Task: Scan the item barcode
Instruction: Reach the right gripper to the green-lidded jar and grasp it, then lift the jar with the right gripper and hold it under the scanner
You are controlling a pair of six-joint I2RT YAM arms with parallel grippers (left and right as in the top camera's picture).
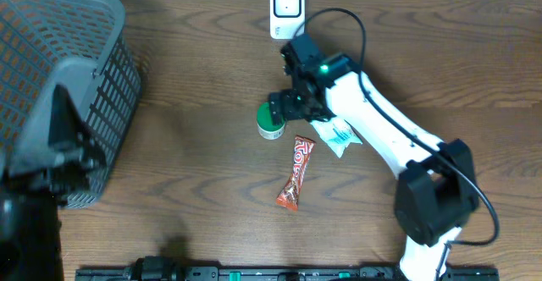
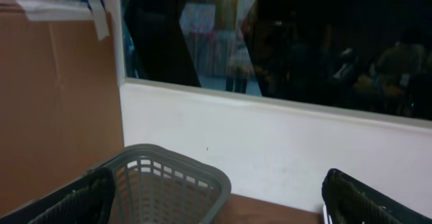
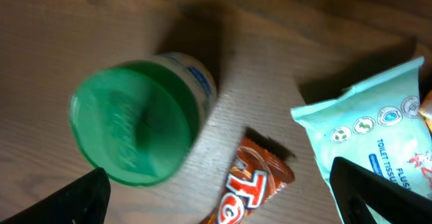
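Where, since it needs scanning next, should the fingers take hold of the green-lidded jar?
Probably on the round wall just under the green lid, coming straight down. The jar stands upright, lid up, close to the open right gripper. The candy bar lies close beside it, so set the fingers on the sides away from it.

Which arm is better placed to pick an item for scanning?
Right. The right gripper, open, hangs over the green-lidded white jar; the left gripper, also open, sits far off by the grey plastic basket, facing the wall.
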